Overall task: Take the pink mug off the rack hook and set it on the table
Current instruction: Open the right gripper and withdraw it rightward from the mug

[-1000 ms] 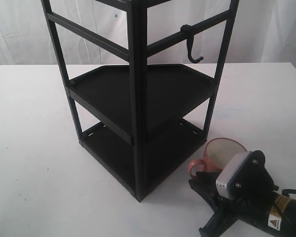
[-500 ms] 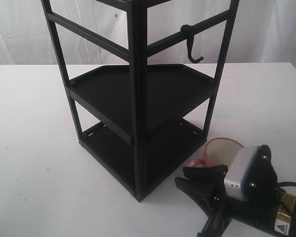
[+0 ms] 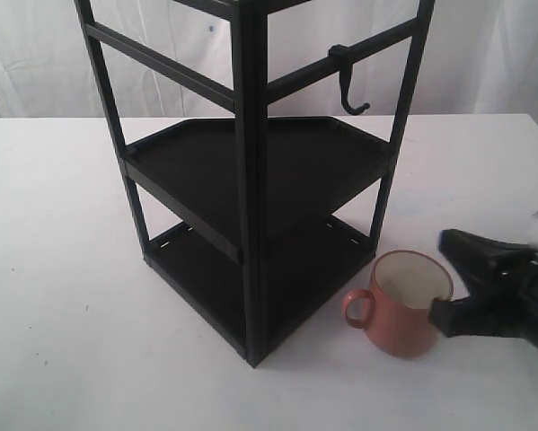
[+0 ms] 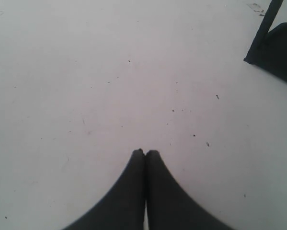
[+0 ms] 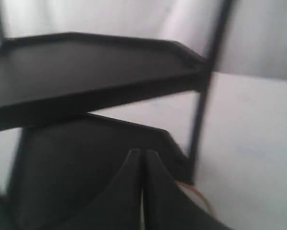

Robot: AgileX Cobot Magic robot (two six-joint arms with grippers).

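Exterior shows pink mug (image 3: 403, 310) upright on table (image 3: 62, 314); left claw (image 4: 144, 152), right claw (image 5: 142, 152) clenched.

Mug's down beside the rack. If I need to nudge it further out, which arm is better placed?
Right, likely. The right end effector sits just beside the pink mug; the left end effector sees only table and a rack corner, no mug.

The left gripper (image 4: 144, 152) and right gripper (image 5: 143, 152) are pressing their fingertips together, the right arm (image 3: 511, 292) rising at the exterior frame's right edge.
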